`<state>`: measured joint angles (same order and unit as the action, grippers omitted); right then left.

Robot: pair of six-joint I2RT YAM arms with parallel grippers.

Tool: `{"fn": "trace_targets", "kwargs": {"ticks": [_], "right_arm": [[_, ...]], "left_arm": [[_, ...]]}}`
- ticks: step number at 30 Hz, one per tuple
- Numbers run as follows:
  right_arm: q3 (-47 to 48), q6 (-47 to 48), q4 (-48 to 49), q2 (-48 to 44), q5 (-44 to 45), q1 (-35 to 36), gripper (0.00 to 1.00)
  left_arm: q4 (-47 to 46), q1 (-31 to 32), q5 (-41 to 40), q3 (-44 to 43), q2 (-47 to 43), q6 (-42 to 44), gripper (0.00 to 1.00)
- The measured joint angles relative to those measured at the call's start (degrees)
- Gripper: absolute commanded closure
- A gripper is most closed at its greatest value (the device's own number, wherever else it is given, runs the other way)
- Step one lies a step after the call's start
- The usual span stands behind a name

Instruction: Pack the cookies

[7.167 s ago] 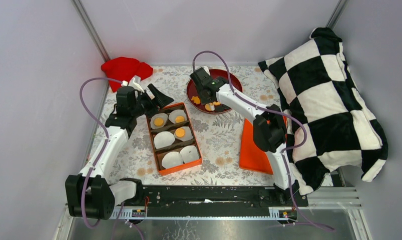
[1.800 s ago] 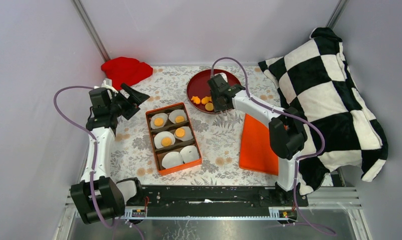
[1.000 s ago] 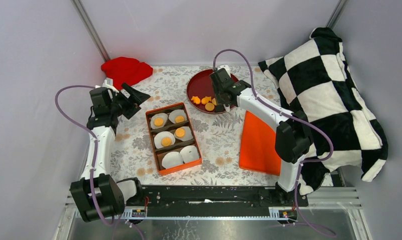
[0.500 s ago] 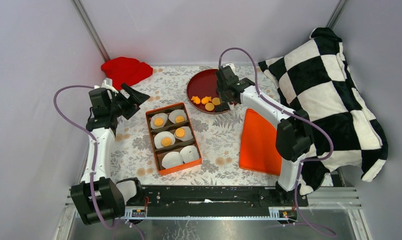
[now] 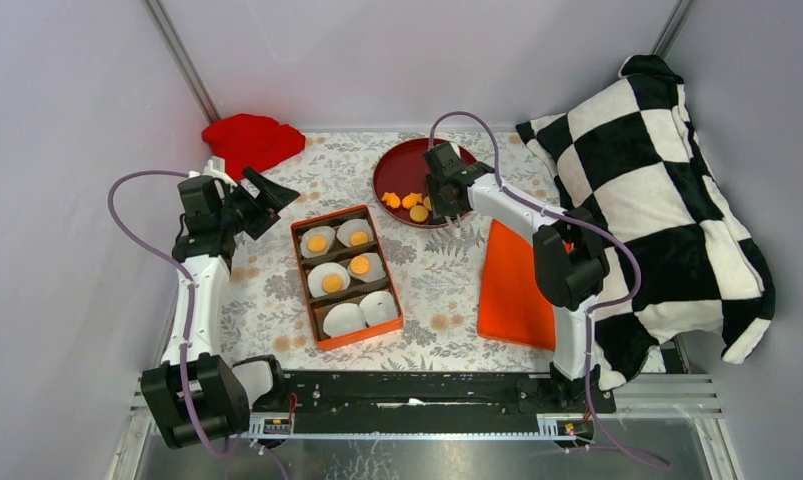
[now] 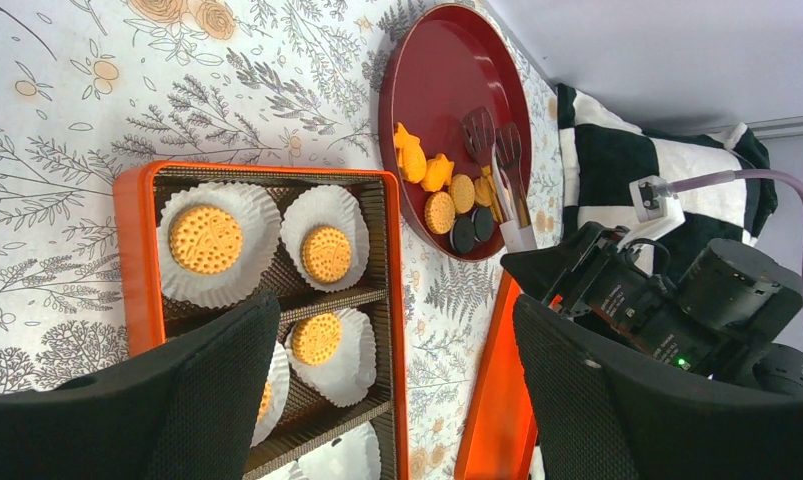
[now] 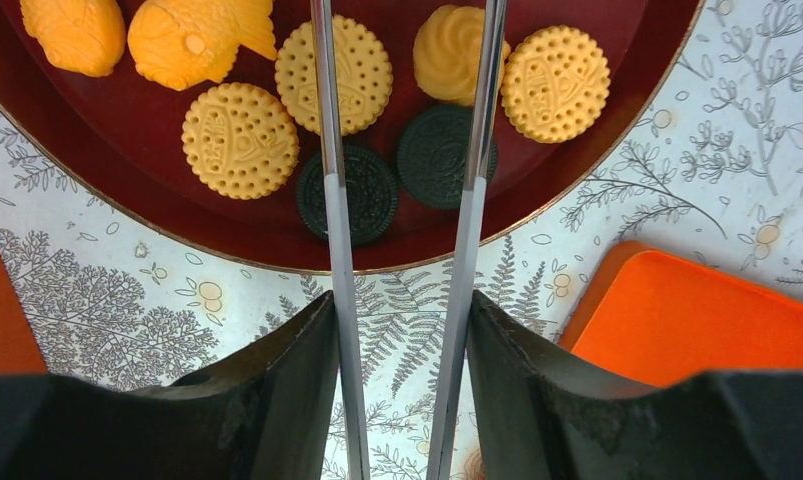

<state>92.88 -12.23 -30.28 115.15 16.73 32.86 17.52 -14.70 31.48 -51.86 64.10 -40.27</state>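
The right gripper (image 7: 400, 300) has its jaws pressed in on a pair of thin metal tongs (image 7: 328, 150). A black finger bears on the outside of each shiny arm, and the two arms run nearly parallel with a gap between them. The left gripper (image 6: 389, 340) has its jaws spread wide with nothing between them, and its black pads (image 6: 207, 400) show a fine grid texture.

The tongs reach over a round, glossy dark-red plate (image 7: 127, 185) at the middle of the table's far edge. Their slotted, spoon-shaped tips hang above bare plate beyond the cookies (image 7: 239, 140), and I cannot tell whether they touch it.

On the near side of the plate lie three flat round orange discs with dotted rims, two black embossed discs, a pale swirl and two orange fish-shaped pieces.

Left of the table's centre sits a rectangular orange box (image 6: 137, 270) lined with brown ribbed card and split into three rows. It holds six white fluted paper cups (image 6: 262, 215). The four in the far and middle rows each carry one orange cookie.

The table (image 5: 437, 280) wears a cloth printed with leaves and flowers. A flat orange lid (image 5: 512, 290) lies near the right edge, a crumpled red cloth (image 5: 249, 140) at the far left corner, and a soft black-and-white checked pillow (image 5: 657, 200) leans along the right side.
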Motion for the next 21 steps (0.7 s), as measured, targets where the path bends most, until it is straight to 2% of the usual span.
{"fn": "trace_targets", "kwargs": {"ticks": [4,8,12,21], "right_arm": [[0.0,-0.5,-0.2,0.9,-1.1,0.0,0.69],[0.0,-1.1,-0.5,0.9,-1.3,0.0,0.82],[0.0,-1.2,-1.0,0.0,-1.5,0.0,0.87],[-0.2,-1.8,-2.2,-10.5,-5.4,0.0,0.89]], "left_arm": [[0.0,0.0,0.0,0.0,0.4,0.0,0.09],[0.0,0.0,0.0,0.0,0.6,0.0,0.09],[0.0,0.0,0.0,0.0,0.6,-0.1,0.09],[0.0,0.0,0.1,0.0,0.2,-0.1,0.09]]}}
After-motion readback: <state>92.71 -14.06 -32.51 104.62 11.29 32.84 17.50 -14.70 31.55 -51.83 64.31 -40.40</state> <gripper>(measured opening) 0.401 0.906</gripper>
